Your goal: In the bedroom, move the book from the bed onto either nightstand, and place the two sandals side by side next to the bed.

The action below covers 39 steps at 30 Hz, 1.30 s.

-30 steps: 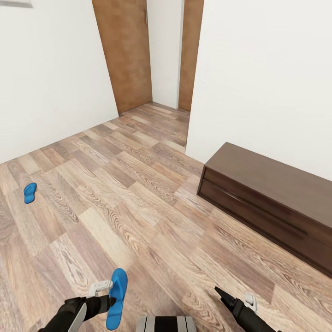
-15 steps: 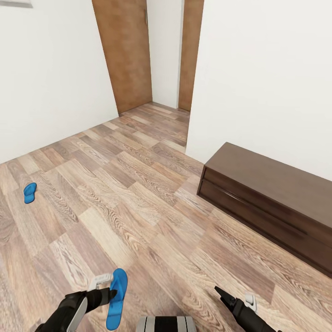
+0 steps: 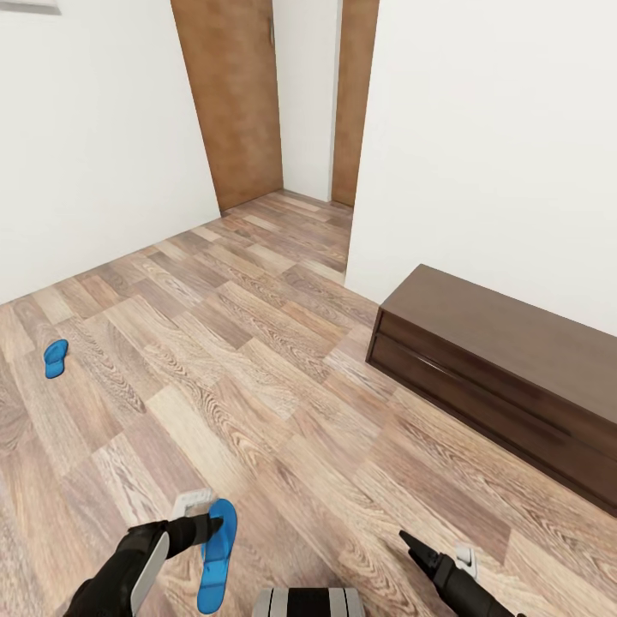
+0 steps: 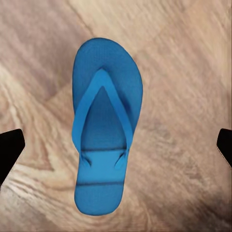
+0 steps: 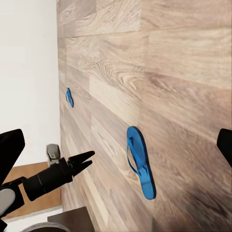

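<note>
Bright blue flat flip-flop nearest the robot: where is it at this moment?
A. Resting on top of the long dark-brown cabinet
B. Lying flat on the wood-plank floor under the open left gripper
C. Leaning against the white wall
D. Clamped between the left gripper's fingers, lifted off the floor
B: the bright blue flat flip-flop lies strap-up on the wood-plank floor, centred between the wide-apart tips of the left gripper, which do not touch it.

blue sandal (image 3: pixel 216 555) flat on floor, second sandal (image 3: pixel 55 357) — well apart
</note>
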### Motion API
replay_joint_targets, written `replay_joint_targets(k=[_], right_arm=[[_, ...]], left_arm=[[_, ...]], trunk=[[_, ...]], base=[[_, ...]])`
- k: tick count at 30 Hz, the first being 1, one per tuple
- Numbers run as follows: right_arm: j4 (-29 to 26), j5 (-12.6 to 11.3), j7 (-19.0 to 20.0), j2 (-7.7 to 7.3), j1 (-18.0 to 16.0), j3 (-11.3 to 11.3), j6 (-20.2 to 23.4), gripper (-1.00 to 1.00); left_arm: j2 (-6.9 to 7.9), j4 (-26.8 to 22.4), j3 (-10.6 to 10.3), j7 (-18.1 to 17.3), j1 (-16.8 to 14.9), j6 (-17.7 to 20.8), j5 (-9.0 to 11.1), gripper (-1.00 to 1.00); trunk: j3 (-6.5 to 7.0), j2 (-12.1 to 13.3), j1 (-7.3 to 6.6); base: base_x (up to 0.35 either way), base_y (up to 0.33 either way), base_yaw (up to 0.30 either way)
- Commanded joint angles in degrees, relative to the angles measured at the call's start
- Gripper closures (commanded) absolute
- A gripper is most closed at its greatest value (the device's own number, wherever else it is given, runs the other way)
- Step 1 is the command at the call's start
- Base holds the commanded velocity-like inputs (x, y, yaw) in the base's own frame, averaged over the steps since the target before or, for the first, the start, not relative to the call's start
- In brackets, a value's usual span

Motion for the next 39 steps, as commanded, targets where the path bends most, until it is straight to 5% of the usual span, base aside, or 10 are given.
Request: replay_joint_targets(k=[1,13,20,32,39], right_arm=[[-0.1,-0.4,0.2,-0.03,0.0,0.0,0.5,-1.00],[-3.6,-0.5,2.0,-1.32,0.1,-0.1,0.6,-1.00],[-4.1,-0.4,7.2,-1.58,0.2,-0.3,0.3,-1.00],[-3.7,0.3,12.9,-1.91,0.3,-7.8,0.3,-1.00],[-3.6,0.4,13.7,-1.94,0.3,-8.4,0.3,-1.00]], left_arm=[[-0.02,-0.1,0.1,-0.1,-0.2,0.4,0.4,-1.00],[-0.04,-0.2,0.1,0.0,-1.5,1.2,0.3,-1.00],[-0.13,-0.2,0.1,-0.1,-1.6,1.4,0.2,-1.00],[-0.13,-0.3,0.0,0.0,-1.7,1.7,-0.1,-1.00],[0.11,-0.5,0.0,0.0,-1.7,1.7,-0.2,-1.00]], trunk=[[-0.04,0.0,-0.01],[-0.04,0.0,-0.01],[-0.04,0.0,-0.01],[-1.15,-0.1,0.12],[-2.70,-0.2,0.30]], base=[[0.000,0.000,0.000],[0.000,0.000,0.000],[0.000,0.000,0.000],[0.000,0.000,0.000],[0.000,0.000,0.000]])
